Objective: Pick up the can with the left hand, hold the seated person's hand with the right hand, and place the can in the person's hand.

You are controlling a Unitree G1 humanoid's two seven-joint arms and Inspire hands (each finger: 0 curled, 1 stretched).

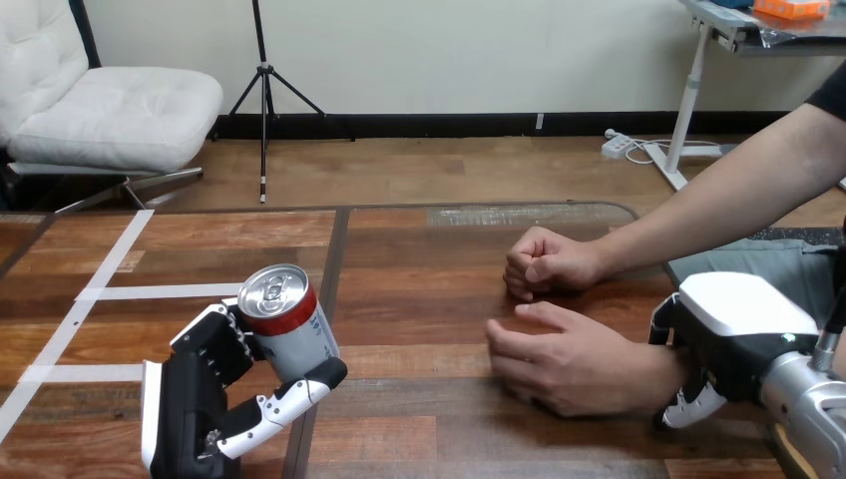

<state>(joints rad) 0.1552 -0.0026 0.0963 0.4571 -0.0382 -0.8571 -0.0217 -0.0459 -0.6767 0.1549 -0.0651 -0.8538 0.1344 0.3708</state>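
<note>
Nearest, the left hand (pixel 195 399) clamps the can (pixel 289 324) between thumb and fingers, holding it tilted above the wooden table (pixel 429 309). The can is a smooth cylinder with a silver top and a red band, and its print is too small to read. The right hand (pixel 743 334) wraps the person's wrist (pixel 648 374), thumb curled beneath and fingers mostly hidden. The person's nearer hand (pixel 559 359) lies on its side. Beyond it is the person's fist (pixel 547 261).

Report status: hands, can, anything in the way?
Left hand curled round the can, tilted. Right hand at the person's wrist. Near hand on its side, far hand fisted.
</note>
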